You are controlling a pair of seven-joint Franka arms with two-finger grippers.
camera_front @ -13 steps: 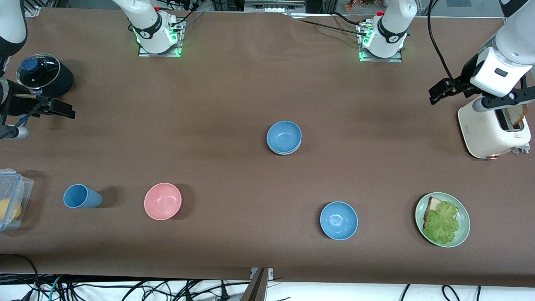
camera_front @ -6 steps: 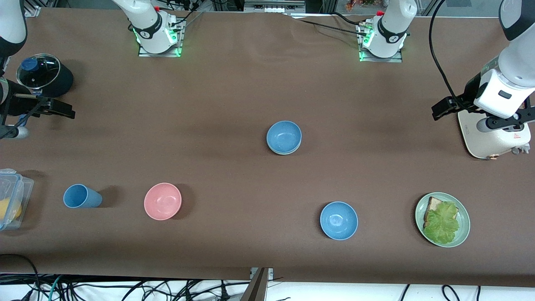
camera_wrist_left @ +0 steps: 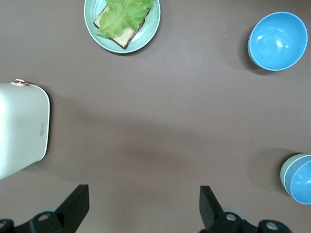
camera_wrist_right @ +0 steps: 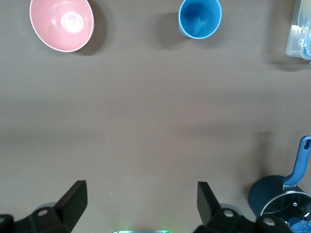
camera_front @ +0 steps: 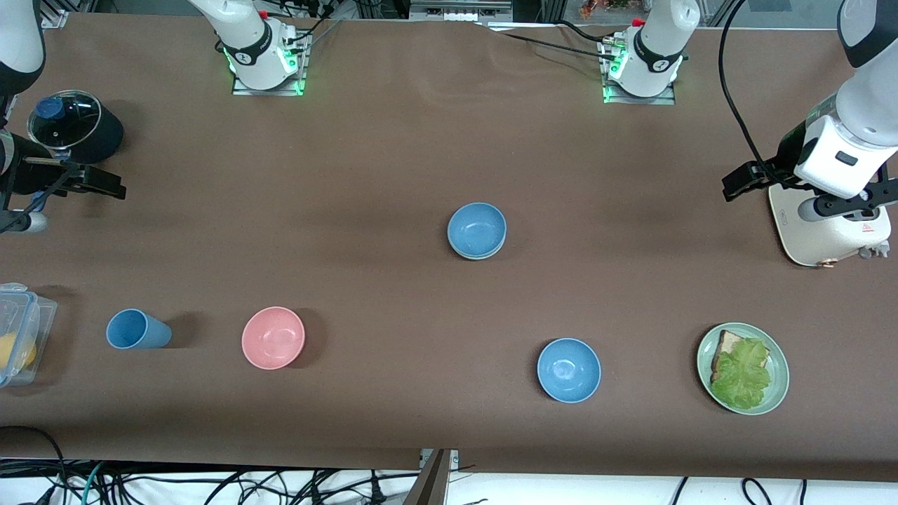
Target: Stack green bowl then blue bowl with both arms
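Note:
A blue bowl (camera_front: 477,228) sits inside the green bowl (camera_front: 485,255) at mid-table; only the green rim shows under it. The pair also shows in the left wrist view, blue bowl (camera_wrist_left: 301,183) in green bowl (camera_wrist_left: 284,171). A second blue bowl (camera_front: 569,369) stands alone nearer the front camera and also shows in the left wrist view (camera_wrist_left: 277,41). My left gripper (camera_front: 751,179) is open and empty over the table beside the toaster; its own view (camera_wrist_left: 143,208) shows bare table between the fingers. My right gripper (camera_front: 88,181) is open and empty (camera_wrist_right: 141,204) at the right arm's end, beside the pot.
A white toaster (camera_front: 828,228) and a green plate (camera_front: 775,393) with bread and lettuce are at the left arm's end. A pink bowl (camera_front: 273,337), blue cup (camera_front: 137,330), clear container (camera_front: 21,330) and lidded dark pot (camera_front: 70,126) are toward the right arm's end.
My left arm has swung toward the front camera, so its wrist now covers the toaster's top and the toast. The right arm and all bowls have not moved.

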